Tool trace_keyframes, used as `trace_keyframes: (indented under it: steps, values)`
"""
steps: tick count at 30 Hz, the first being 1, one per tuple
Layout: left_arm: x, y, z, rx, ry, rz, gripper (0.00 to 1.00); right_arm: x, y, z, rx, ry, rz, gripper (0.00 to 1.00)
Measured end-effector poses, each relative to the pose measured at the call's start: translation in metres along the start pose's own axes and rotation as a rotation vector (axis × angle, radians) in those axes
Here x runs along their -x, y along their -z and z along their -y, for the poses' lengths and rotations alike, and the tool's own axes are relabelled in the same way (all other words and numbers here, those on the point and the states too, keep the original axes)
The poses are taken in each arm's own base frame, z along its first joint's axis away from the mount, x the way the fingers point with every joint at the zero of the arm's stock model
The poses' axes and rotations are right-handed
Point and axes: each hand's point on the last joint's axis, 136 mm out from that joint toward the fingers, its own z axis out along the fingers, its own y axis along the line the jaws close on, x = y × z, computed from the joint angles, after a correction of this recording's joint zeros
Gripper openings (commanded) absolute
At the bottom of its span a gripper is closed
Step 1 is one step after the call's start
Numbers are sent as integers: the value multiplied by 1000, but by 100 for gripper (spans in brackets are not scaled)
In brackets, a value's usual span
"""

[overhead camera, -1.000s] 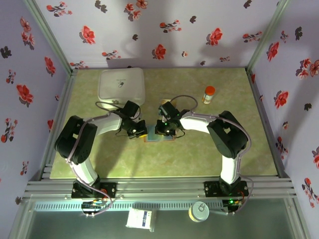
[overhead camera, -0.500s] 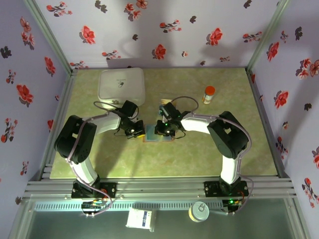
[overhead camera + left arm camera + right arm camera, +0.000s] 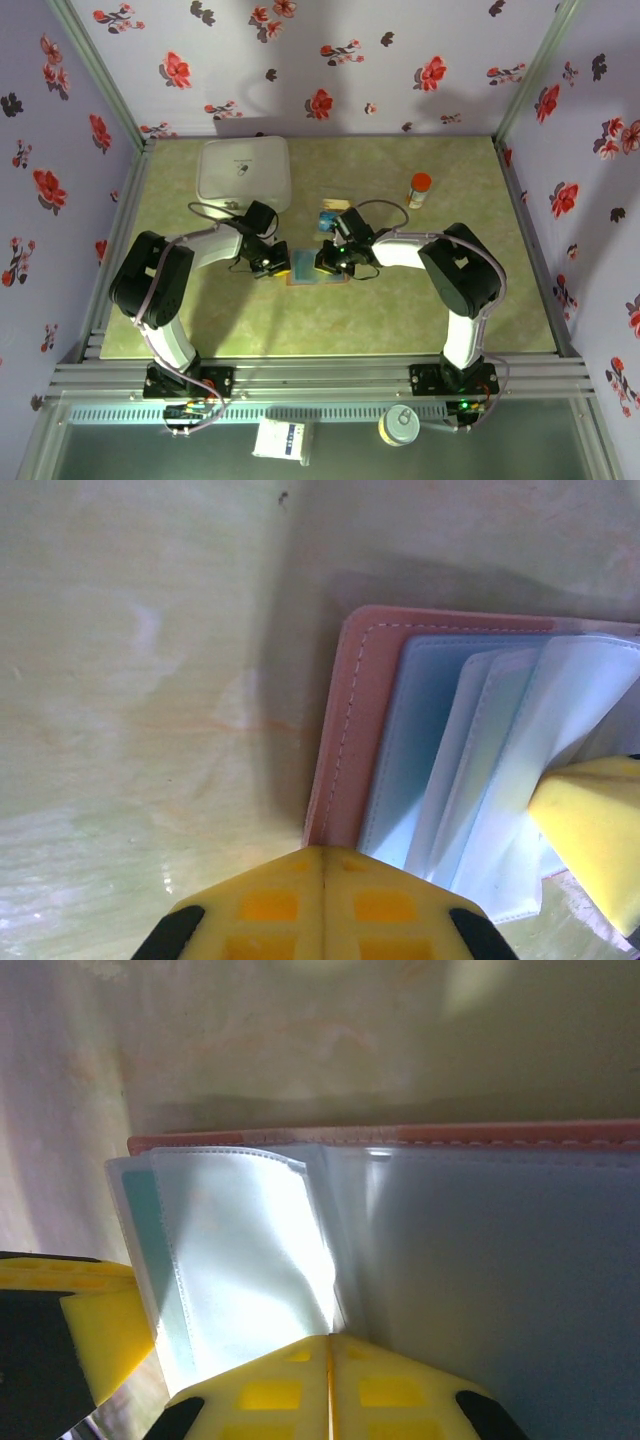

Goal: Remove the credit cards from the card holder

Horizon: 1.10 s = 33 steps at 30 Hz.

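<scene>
— What's on your feed, starting at the left?

— The white box (image 3: 244,172) sits at the back left of the table (image 3: 400,310). Next comes my left gripper (image 3: 272,265). Its wrist camera shows its yellow fingers pressed together with no gap, tip (image 3: 322,852) at the near corner of the card holder's tan edge.

— Where is the card holder itself?

— The card holder (image 3: 306,270) (image 3: 350,730) (image 3: 500,1280) lies open on the table, between my two grippers. Its grey-blue lining faces up and the clear sleeves (image 3: 500,780) are fanned out. A teal card (image 3: 150,1210) shows through the outermost sleeve, tucked inside.

— And the right side?

— My right gripper (image 3: 330,262) (image 3: 330,1338) is almost closed, tip on that sleeve's edge. I can't tell whether it's pinching the plastic. The orange-capped bottle (image 3: 420,188) stands well apart, back right.
</scene>
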Motion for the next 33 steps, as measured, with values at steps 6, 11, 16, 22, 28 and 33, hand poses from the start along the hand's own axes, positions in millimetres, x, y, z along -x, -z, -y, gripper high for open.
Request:
trace_keyframes:
  steps: [6,11,16,22,28,33]
  values:
    - [11,15,15,-25,-14,41,0,2,0,-1,38,-20,3,8]
    - [21,30,34,-67,-31,85,5,3,1,-1,55,-24,3,8]
    - [18,28,46,-83,-47,79,9,4,2,-1,68,-25,2,7]
    - [15,8,46,-86,-28,37,15,4,2,-2,83,-26,-3,7]
    - [16,1,44,-89,-18,29,21,3,1,-2,99,-27,-7,6]
    - [16,0,44,-90,-19,31,24,4,1,-3,111,-28,-10,6]
